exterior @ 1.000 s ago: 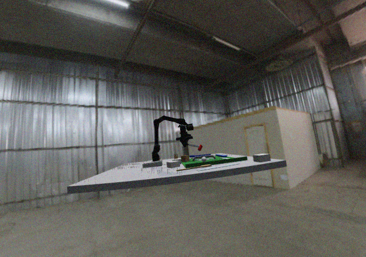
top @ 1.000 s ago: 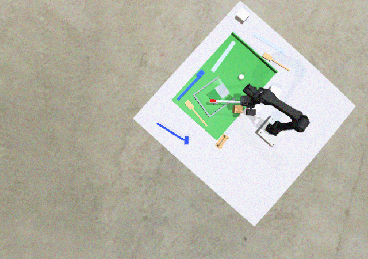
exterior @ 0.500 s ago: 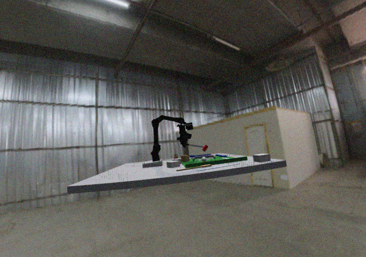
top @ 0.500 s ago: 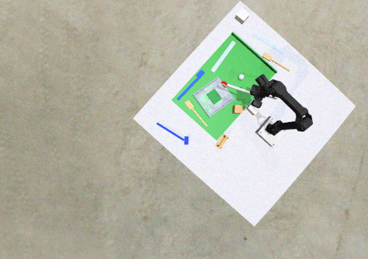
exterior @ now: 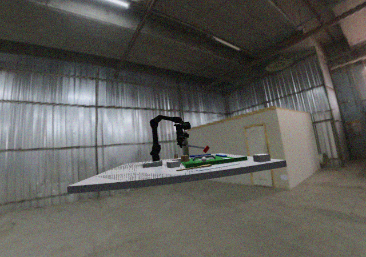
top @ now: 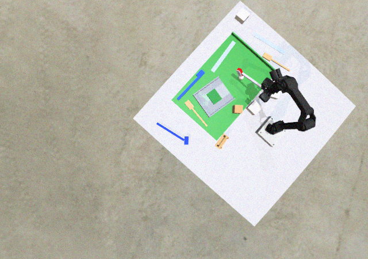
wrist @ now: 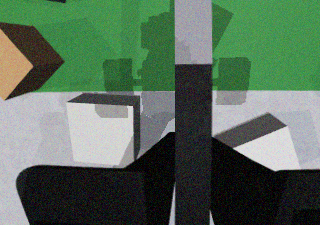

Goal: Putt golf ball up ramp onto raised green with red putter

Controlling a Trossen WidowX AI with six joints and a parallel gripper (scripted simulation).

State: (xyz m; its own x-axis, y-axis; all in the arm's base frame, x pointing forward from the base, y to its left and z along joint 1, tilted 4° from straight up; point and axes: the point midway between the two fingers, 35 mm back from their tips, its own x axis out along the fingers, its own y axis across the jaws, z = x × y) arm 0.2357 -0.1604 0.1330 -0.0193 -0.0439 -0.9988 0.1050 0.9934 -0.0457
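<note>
Raised green: centre of the green mat, ringed by the grey ramp.
Golf ball: upper right of the ramp, just beside the putter's red head.
Red putter: shaft runs right into the gripper.
Gripper: clamped on the putter shaft.

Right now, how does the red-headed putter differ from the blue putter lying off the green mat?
The red-headed putter is clamped in the pincer and held in the air over the green mat, its head beside the white golf ball; the blue putter lies flat on the white table, untouched. The red-headed putter's shaft is grey; the blue putter is blue throughout. Both are long thin shafts ending in a small block head.
</note>
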